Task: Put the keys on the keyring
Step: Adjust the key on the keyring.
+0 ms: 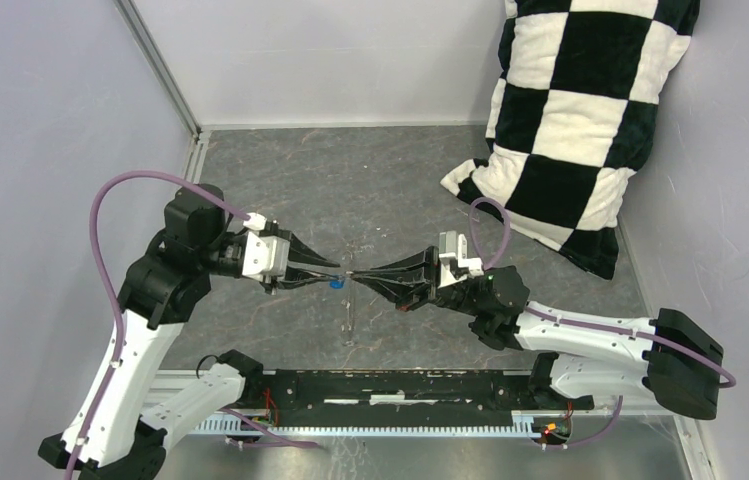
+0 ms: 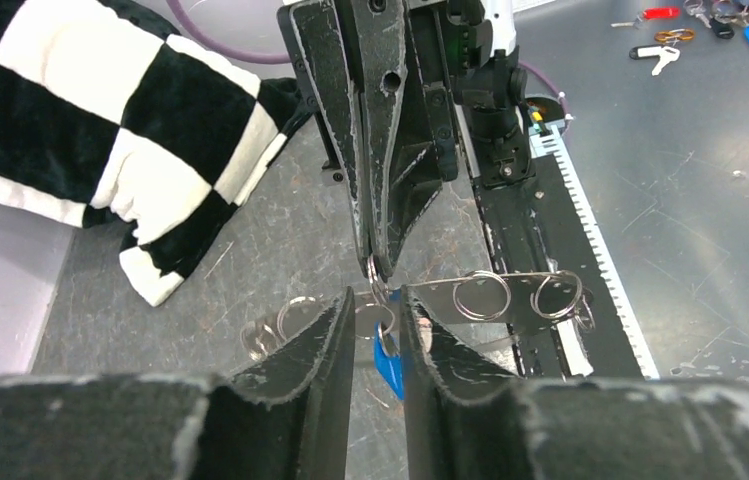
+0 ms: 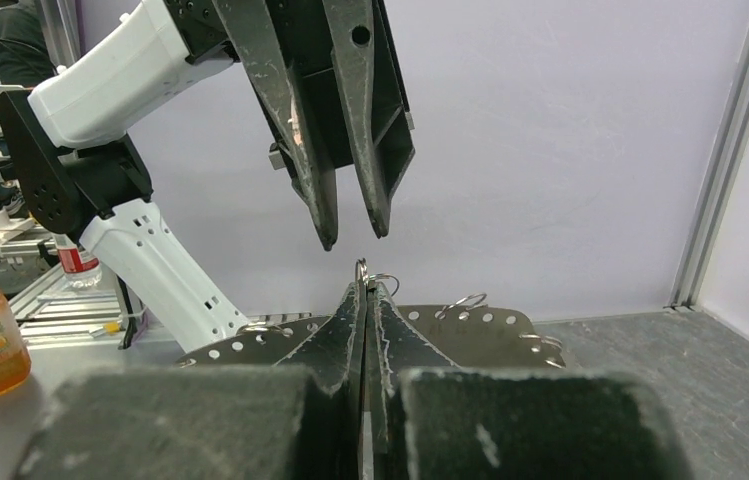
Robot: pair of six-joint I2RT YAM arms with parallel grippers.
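Right gripper (image 3: 365,291) clamps the keyring (image 3: 360,265), left gripper (image 3: 355,236) stands parted astride the key (image 2: 387,362), gripping nothing; threading seems unfinished.

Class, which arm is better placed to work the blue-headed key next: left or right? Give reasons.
Left, probably. The left gripper is open with the small blue-headed key at its fingertips; the right gripper is shut on a thin silver ring, steadying it.

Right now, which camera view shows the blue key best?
The left wrist view: the blue key shows large and clear between the fingers of the left gripper. The top external view gives only a tiny blue speck. The right wrist view shows none of it.
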